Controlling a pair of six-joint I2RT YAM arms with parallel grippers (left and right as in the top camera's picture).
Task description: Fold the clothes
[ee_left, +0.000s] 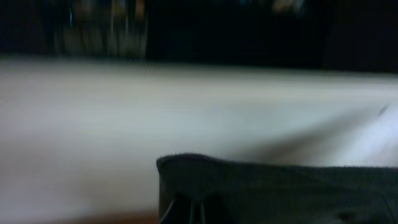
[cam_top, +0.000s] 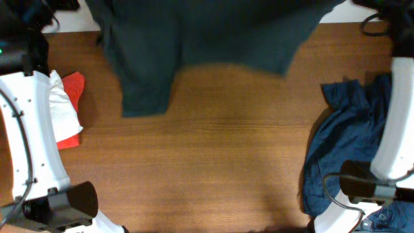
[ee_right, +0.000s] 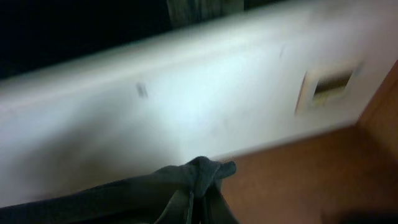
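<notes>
Right gripper (ee_right: 198, 200), from its wrist camera: jaws closed on a bunched fold of the dark teal garment (cam_top: 194, 39), which gathers to a peak just above the fingertips. Left gripper (ee_left: 185, 210), from its wrist camera: largely covered by a stitched hem of the same garment running across the lower frame; the fingers show only as dim shapes beneath the cloth and appear clamped on it. Both wrist views are blurred. Overhead, the garment hangs in the air above the far part of the table (cam_top: 220, 162), spanning most of the table's width, its outline soft with blur; one lobe reaches toward the table's middle on the left side, and the lower hem casts a shadow on the wood. Left arm (cam_top: 29, 129) stands along the table's left edge, right arm (cam_top: 396, 123) along its right edge. A red and white cloth (cam_top: 72, 90) lies at the table's left edge, touching the left arm. A crumpled blue denim garment (cam_top: 343, 142) lies heaped at the table's right edge, partly under the right arm. Behind the cloth in each wrist view is a pale, out-of-focus surface (ee_right: 186, 93); the right wrist view also shows the table's wood at lower right
</notes>
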